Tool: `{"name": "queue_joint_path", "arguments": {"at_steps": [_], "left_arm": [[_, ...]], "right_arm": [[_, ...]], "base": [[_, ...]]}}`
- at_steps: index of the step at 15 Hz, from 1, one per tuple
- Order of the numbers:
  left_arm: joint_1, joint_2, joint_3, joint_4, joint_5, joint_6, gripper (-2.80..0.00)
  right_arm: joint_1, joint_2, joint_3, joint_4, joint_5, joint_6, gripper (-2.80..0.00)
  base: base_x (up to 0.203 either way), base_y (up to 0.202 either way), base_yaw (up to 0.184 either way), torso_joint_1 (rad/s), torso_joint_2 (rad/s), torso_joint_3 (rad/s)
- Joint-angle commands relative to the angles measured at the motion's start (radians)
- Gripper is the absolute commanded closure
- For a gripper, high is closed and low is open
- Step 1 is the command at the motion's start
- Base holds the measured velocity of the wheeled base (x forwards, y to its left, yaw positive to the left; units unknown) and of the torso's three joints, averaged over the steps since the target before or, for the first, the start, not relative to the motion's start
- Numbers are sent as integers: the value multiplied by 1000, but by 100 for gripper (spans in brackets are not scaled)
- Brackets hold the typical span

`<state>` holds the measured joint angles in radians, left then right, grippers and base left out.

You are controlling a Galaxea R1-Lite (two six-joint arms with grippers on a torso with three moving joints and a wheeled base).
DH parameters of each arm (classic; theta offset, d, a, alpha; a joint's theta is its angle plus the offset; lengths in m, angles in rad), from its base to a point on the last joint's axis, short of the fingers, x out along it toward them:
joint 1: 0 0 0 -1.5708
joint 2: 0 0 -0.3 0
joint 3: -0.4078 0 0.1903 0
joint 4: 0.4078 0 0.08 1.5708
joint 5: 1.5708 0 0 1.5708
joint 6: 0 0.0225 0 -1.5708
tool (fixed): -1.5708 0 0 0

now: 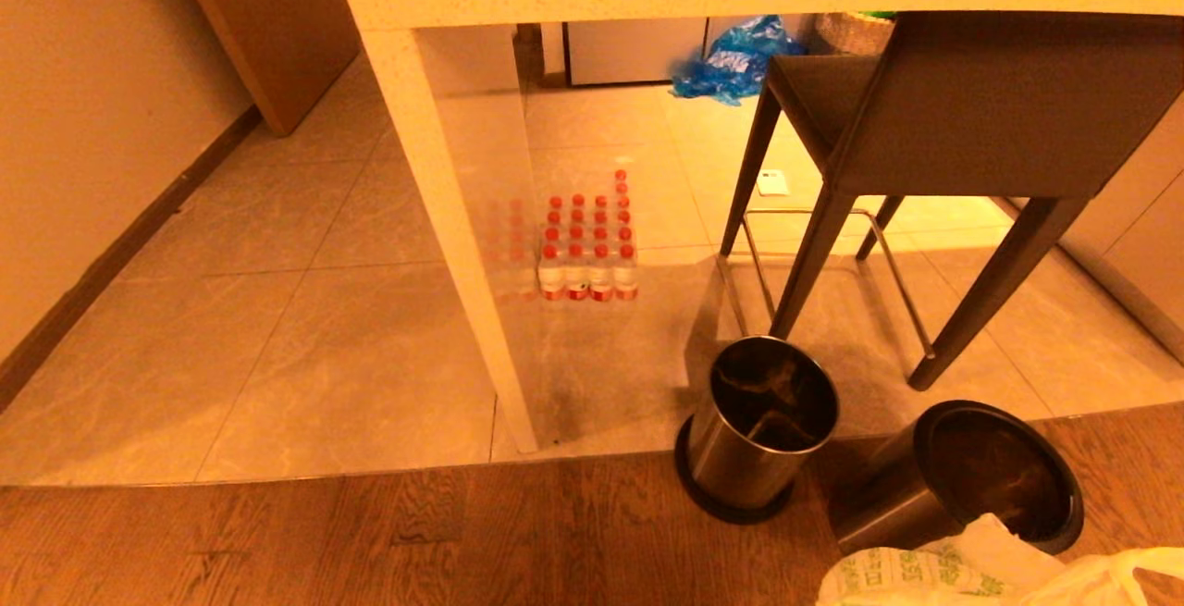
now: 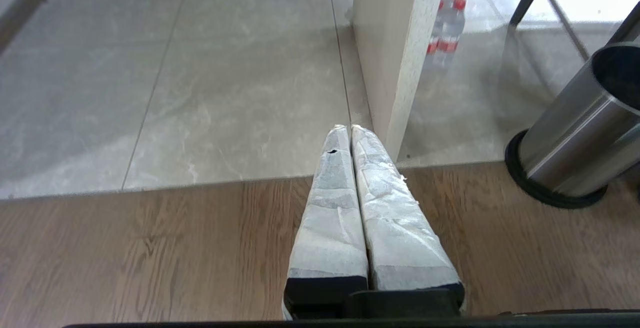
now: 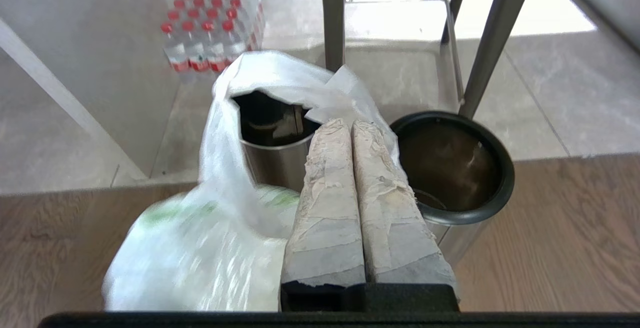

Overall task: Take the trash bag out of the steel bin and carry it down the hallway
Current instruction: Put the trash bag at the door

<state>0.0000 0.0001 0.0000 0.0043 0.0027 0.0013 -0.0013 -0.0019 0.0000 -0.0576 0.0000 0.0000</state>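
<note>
Just nearer than the steel bin (image 3: 272, 160), the right gripper (image 3: 350, 127) had its taped fingers pressed together on a fold of the trash bag (image 3: 210, 238), which hung outside the bin and clear of it, presumably so it could be carried off. Green printed characters showed on the bag but could not be read. Left of the bin, the left gripper (image 2: 348, 130) was closed on nothing. Right of the bin stood a second dark-rimmed bin (image 3: 452, 168), and beyond them red-capped water bottles (image 1: 587, 250), labels unreadable.

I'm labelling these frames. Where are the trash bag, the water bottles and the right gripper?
trash bag (image 3: 200, 248): right wrist view, bulging side.
water bottles (image 1: 587, 259): head view, middle of the pack.
right gripper (image 3: 351, 126): right wrist view, between the fingertips.
</note>
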Motion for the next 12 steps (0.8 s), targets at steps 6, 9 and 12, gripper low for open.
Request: {"name": "queue_joint_path", "arguments": {"at_steps": [6, 9, 12], "left_arm": [[0, 0, 0, 0, 0, 0, 0], [0, 1, 0, 0, 0, 0, 0], [-1, 0, 0, 0, 0, 2, 0]], "right_arm": [[0, 0, 25, -1, 0, 0, 0], [0, 0, 25, -1, 0, 0, 0], [0, 0, 25, -1, 0, 0, 0]], "base": [[0, 0, 0, 3, 0, 204], [0, 0, 0, 1, -1, 198], [0, 0, 0, 3, 1, 134]]}}
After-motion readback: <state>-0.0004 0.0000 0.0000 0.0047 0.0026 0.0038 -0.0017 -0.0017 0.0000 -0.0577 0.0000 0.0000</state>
